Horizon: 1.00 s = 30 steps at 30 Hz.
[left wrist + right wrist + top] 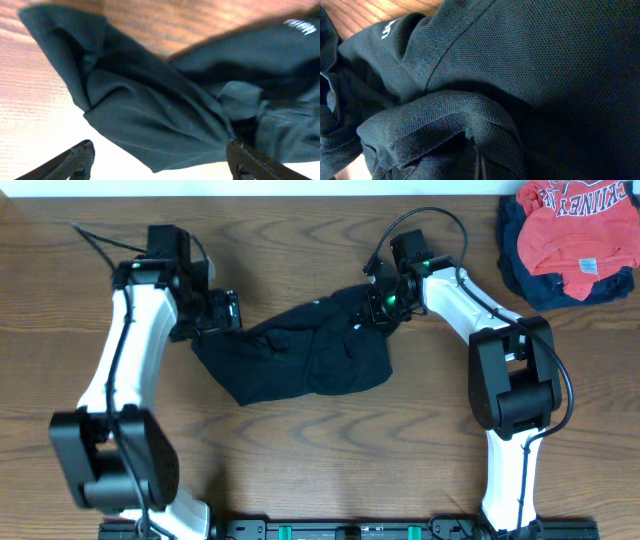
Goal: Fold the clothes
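Black shirt lies crumpled, its long axis running sideways from one claw to the other, logo end toward the right one. Left claw is spread wide open right at its end. Right claw is pinched shut on bunched fabric.

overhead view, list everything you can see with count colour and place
black soft-fabric shirt: one, black with a small white logo, crumpled at table centre between the two grippers
red shirt with white lettering: one, red, far right corner, lying on top of the navy garment
navy blue garment: one, dark blue, far right corner, under the red shirt
wooden table: one, brown wood grain, under everything
left arm: one, white and black, left side
right arm: one, white and black, right side
left gripper: one, black, open at the shirt's left edge
right gripper: one, black, shut on the shirt's upper right corner
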Tool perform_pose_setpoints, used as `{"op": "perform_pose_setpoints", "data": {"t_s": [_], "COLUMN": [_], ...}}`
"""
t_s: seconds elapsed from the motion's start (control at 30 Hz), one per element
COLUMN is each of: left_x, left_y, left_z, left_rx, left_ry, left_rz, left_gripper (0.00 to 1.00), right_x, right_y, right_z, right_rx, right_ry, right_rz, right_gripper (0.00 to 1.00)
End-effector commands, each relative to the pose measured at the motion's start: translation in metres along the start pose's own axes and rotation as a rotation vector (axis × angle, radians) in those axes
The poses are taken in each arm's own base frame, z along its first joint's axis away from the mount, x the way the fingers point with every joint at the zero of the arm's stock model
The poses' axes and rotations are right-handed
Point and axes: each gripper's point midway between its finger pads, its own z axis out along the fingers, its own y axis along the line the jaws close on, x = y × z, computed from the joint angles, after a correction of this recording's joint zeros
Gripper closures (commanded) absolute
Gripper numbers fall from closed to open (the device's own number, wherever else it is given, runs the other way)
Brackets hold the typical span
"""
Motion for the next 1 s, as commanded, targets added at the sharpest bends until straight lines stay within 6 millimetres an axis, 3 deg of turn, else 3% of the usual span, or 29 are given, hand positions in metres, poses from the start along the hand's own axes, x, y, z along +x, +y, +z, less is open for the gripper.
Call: {"op": "perform_pose_setpoints", "data": {"t_s": [0.0, 0.3, 0.6, 0.7, 0.77, 0.87, 0.97], "left_x": [0.005, 0.011, 0.017, 0.015, 0.011, 0.008, 0.007], "left_y": [0.004, 0.008, 0.026, 0.029, 0.028, 0.028, 0.028], "left_z": [0.008, 0.025, 0.058, 0.062, 0.063, 0.063, 0.064], "left_rx": [-0.013, -0.012, -0.070, -0.083, -0.083, -0.083, -0.084], "left_ry": [0.033, 0.080, 0.170, 0.165, 0.152, 0.138, 0.132], "left_rz": [0.039, 0.216, 0.296, 0.297, 0.298, 0.300, 0.301], "left_gripper": [0.21, 0.23, 0.24, 0.29, 0.35, 0.55, 0.89], "right_x": [0.004, 0.003, 0.003, 0.003, 0.003, 0.002, 0.002], "right_y": [-0.008, -0.008, -0.008, -0.008, -0.008, -0.011, -0.012], "right_z": [0.004, 0.004, 0.004, 0.004, 0.004, 0.004, 0.004], "right_rx": [0.004, 0.004, 0.004, 0.005, 0.007, 0.021, 0.026], "right_ry": [0.013, 0.010, 0.010, 0.010, 0.010, 0.008, 0.007], "right_rz": [0.031, 0.029, 0.029, 0.029, 0.029, 0.029, 0.029], "right_gripper": [0.99, 0.99, 0.99, 0.99, 0.99, 0.99, 0.99]}}
